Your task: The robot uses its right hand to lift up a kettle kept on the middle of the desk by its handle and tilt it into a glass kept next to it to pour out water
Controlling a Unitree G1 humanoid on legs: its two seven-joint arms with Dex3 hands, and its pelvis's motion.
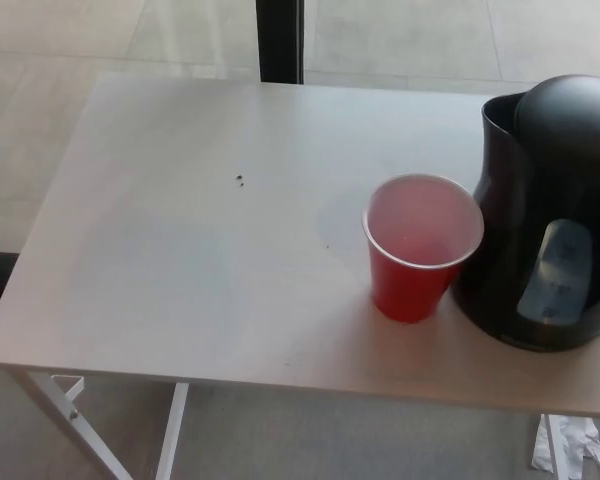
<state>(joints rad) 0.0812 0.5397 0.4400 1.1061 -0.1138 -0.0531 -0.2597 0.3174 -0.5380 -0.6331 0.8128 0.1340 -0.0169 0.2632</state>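
No robot hand was in view, so the state of the fingers could not be told. The glossy black plastic kettle (550, 215) stood upright at the right edge of the white matte table (180, 250), spout toward the rear left. The red plastic cup (420, 248) stood just beside it on the left, seemingly touching.

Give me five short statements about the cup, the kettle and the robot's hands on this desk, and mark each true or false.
1. The red cup stands upright. True.
2. The black kettle lies on its side. False: it stands upright.
3. The cup is to the left of the kettle in the head view. True.
4. A robot hand holds the kettle's handle. False: no hand is in view.
5. The cup stands on the floor. False: it is on the white desk.
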